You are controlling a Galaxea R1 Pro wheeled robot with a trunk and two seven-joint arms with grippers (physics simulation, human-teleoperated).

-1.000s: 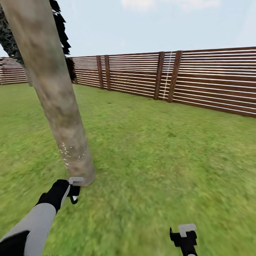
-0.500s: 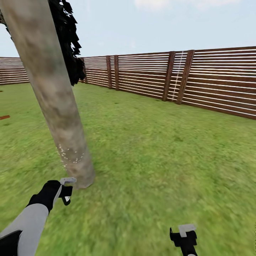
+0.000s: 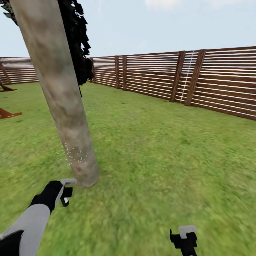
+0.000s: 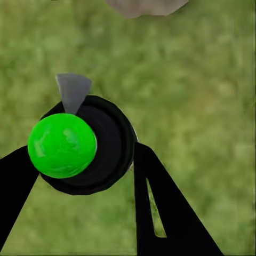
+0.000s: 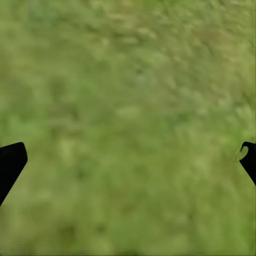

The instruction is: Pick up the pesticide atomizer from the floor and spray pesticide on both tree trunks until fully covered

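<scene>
A thick, leaning grey-brown tree trunk (image 3: 60,96) rises from the grass floor (image 3: 160,160) at the left of the head view, with small white specks (image 3: 76,156) low on its bark. My left gripper (image 3: 65,193) hangs just in front of the trunk's base. In the left wrist view my left gripper (image 4: 80,154) is shut on the pesticide atomizer (image 4: 85,146), a black round body with a bright green ball and a grey nozzle aimed toward the trunk base (image 4: 146,6). My right gripper (image 3: 185,240) (image 5: 129,157) is open over bare grass.
A brown slatted fence (image 3: 199,80) runs along the back and right. A dark-leaved tree (image 3: 80,46) stands behind the trunk. Brown wooden pieces (image 3: 8,113) lie on the lawn at the far left. Open grass stretches to the right of the trunk.
The whole view has swung left, so the fence has slid right and the wooden pieces have come into view. My left gripper sits slightly lower and further left. The right gripper keeps its place.
</scene>
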